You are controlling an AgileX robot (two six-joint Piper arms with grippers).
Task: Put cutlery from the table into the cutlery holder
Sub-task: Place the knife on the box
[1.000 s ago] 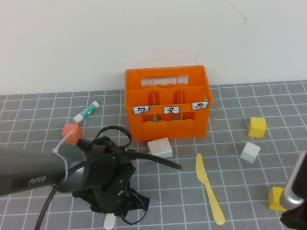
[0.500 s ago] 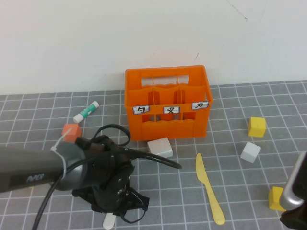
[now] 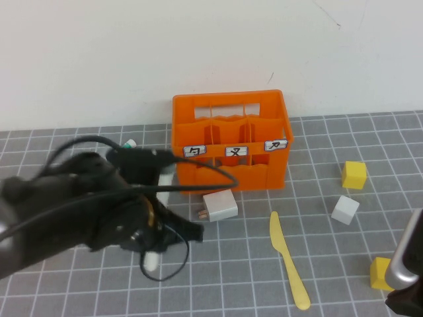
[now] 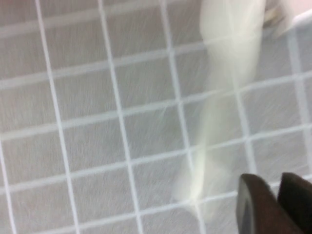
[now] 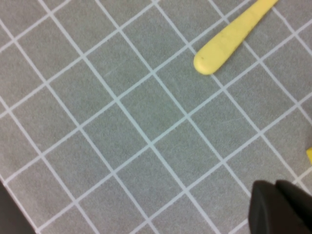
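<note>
The orange cutlery holder [image 3: 231, 142] stands at the back of the table [image 3: 317, 228]. My left gripper [image 3: 151, 246] is in front of its left end, mostly hidden under the blurred arm. It appears shut on the white knife [image 3: 151, 262], whose end sticks out below the arm. In the left wrist view the knife [image 4: 226, 83] runs blurred past the near-closed fingertips [image 4: 253, 204], and the grip point is hidden. The yellow knife [image 3: 287, 261] lies flat, front right of the holder, and its handle end shows in the right wrist view [image 5: 229, 41]. My right gripper [image 5: 285, 207] is shut and empty at the front right corner.
A white block [image 3: 220, 205] lies in front of the holder. A white cube [image 3: 344, 209] and two yellow cubes [image 3: 353, 175] [image 3: 380, 274] sit on the right. The white-and-green tube's cap [image 3: 130, 142] peeks out behind the left arm.
My left arm has swung up and back toward the holder's left side, now hiding the small orange cube. The white knife's end has moved back with it. The right arm has not moved.
</note>
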